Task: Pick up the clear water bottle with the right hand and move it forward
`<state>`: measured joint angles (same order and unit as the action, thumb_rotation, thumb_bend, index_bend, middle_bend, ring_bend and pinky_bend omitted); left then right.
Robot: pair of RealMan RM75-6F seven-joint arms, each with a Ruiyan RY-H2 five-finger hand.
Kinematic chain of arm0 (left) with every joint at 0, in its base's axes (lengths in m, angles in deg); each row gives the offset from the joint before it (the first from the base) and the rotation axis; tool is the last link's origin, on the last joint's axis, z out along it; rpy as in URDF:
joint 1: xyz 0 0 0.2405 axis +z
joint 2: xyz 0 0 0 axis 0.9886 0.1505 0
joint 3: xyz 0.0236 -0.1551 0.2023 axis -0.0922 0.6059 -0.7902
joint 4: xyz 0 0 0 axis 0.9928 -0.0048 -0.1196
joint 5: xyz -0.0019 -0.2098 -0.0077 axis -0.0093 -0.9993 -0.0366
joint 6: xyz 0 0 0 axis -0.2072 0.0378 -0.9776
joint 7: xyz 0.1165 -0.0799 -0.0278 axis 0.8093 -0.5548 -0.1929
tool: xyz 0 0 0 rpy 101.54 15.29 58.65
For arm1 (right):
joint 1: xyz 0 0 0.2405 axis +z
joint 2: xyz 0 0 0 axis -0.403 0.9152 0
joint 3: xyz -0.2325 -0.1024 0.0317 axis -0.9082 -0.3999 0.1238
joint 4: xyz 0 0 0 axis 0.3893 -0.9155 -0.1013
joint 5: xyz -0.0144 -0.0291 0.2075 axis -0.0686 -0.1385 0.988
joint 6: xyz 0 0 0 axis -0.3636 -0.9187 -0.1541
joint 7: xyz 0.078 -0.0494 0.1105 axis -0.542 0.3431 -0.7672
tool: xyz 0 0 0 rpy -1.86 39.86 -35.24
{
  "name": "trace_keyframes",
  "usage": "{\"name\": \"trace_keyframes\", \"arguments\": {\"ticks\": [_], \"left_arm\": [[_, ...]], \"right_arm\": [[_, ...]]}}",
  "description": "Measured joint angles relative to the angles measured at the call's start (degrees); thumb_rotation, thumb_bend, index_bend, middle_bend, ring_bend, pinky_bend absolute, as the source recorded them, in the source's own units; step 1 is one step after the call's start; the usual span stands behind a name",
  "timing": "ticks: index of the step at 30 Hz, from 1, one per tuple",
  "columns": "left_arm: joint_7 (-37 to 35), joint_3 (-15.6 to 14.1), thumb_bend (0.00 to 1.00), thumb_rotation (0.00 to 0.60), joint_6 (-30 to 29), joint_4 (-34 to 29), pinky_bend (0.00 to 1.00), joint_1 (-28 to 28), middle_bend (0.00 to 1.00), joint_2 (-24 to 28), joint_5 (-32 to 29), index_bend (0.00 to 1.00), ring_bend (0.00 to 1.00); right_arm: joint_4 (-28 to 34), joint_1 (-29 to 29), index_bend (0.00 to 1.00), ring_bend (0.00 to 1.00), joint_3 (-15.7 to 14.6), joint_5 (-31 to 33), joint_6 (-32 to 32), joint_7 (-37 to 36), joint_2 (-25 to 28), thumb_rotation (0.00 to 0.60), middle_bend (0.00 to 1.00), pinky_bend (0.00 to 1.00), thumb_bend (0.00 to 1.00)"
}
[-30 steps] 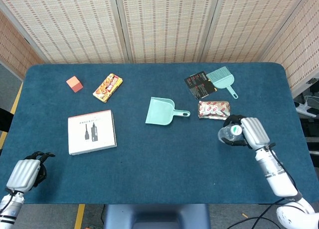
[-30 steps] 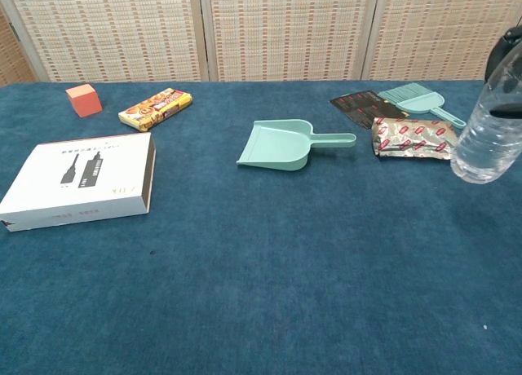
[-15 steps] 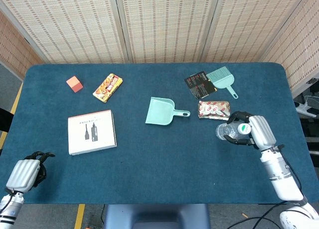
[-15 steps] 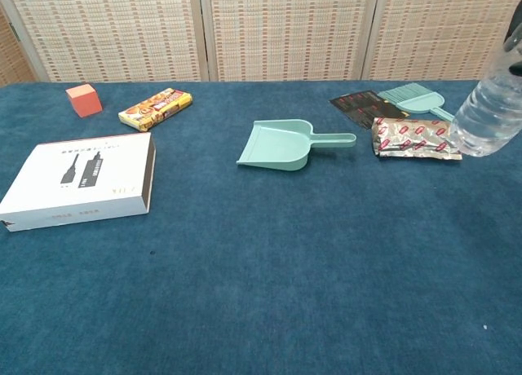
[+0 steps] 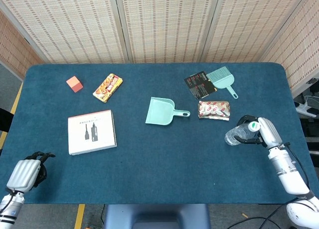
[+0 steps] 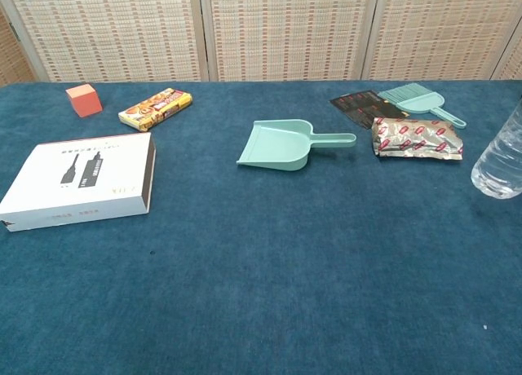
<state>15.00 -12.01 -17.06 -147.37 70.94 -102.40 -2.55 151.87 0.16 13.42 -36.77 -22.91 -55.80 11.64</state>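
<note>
The clear water bottle [image 5: 238, 134] with a green-marked white cap is held tilted in my right hand [image 5: 263, 131] over the right side of the blue table [image 5: 164, 174], its base pointing left. In the chest view only the bottle's lower part [image 6: 499, 161] shows at the right edge, and the hand itself is out of frame there. My left hand [image 5: 26, 172] sits at the table's near left corner with its fingers curled in and nothing in it.
A silver snack packet [image 5: 214, 110] lies just beyond the bottle, with a black card [image 5: 199, 84] and teal brush [image 5: 222, 80] further back. A teal dustpan [image 5: 161, 111] sits mid-table. A white box [image 5: 91, 132], a candy pack [image 5: 107, 87] and an orange block [image 5: 74, 83] lie on the left.
My right hand has carried the bottle to the right, away from the snack packet. In the chest view the bottle slid toward the right edge. The left hand stayed still.
</note>
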Motion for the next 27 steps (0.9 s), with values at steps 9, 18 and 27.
{"name": "trace_keyframes", "arguments": {"ticks": [9,18,27], "left_arm": [[-0.2,0.0,0.87,0.600,0.0,0.1,0.38,0.0,0.36,0.0,0.0,0.29,0.23],[0.0,0.0,0.87,0.600,0.0,0.1,0.38,0.0,0.36,0.0,0.0,0.29,0.23],[0.2,0.0,0.87,0.600,0.2,0.3,0.38,0.0,0.36,-0.1,-0.3,0.29,0.23]], "right_arm": [[-13.4,1.8,0.35,0.14,-3.9,-5.1,3.2,-11.0,-5.9,0.600,0.34,0.36,0.32],[-15.7,1.2,0.00,0.00,-6.1,-7.4,1.0,-6.1,-5.8,0.600,0.00,0.08,0.16],[-8.8,-3.4,0.00,0.00,-6.0,-7.1,-8.0,8.8,-0.4,0.600,0.00,0.04,0.05]]}}
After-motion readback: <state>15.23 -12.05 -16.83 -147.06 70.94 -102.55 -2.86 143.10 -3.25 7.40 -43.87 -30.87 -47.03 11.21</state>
